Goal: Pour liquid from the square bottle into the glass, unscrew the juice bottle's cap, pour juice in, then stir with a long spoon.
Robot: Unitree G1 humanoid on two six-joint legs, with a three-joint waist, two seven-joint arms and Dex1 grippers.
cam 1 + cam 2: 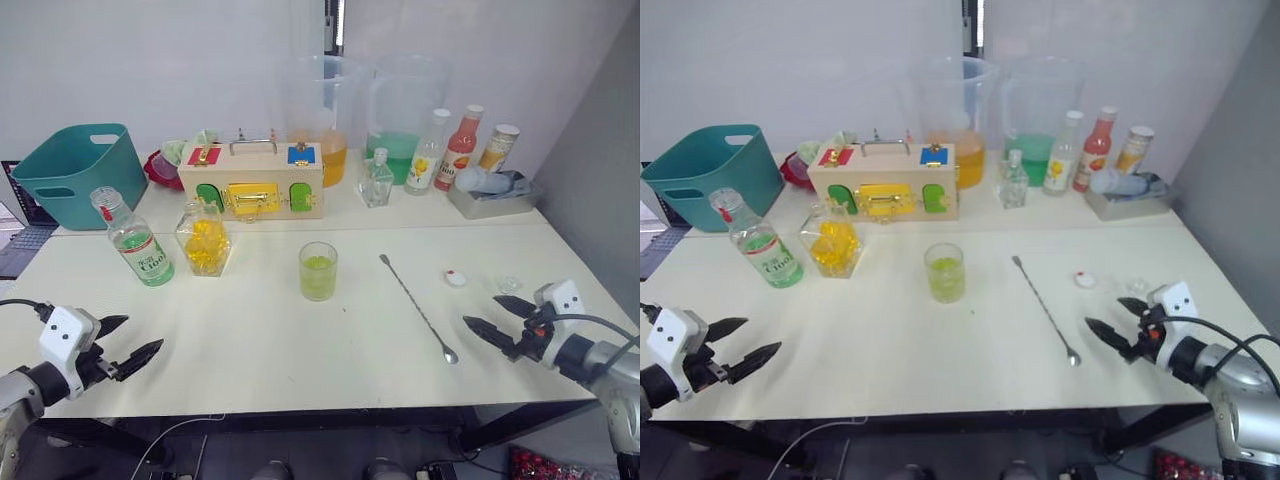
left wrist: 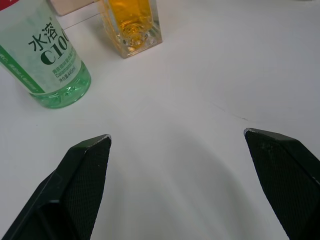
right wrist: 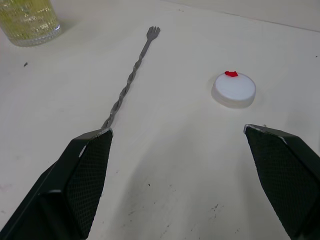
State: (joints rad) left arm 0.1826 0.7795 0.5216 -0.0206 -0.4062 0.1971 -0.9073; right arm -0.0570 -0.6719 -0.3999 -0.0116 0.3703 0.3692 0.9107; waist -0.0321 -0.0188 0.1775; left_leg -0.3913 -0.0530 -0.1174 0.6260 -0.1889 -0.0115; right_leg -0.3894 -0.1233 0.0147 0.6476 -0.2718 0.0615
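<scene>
The glass [image 1: 318, 270] stands mid-table holding yellow-green liquid. To its left stands the square bottle [image 1: 204, 240] with yellow contents, and left of that the juice bottle [image 1: 135, 240] with its green-and-white label. The white cap [image 1: 456, 278] with a red mark lies on the table at the right. Between the glass and the cap lies the long spoon [image 1: 418, 306], its bowl toward the front edge. My left gripper [image 1: 142, 333] hovers open at the front left, empty. My right gripper [image 1: 482, 310] is open at the front right, just right of the spoon's bowl end; the spoon [image 3: 130, 85] and the cap [image 3: 233, 89] lie ahead of it.
Along the back stand a teal basket [image 1: 75, 170], a wooden latch box [image 1: 252, 180], two tall pitchers [image 1: 325, 115], a small clear bottle [image 1: 377, 180], a yellow-labelled bottle [image 1: 428, 152], a red bottle [image 1: 459, 148] and a grey tray [image 1: 490, 200]. The table ends close behind both grippers.
</scene>
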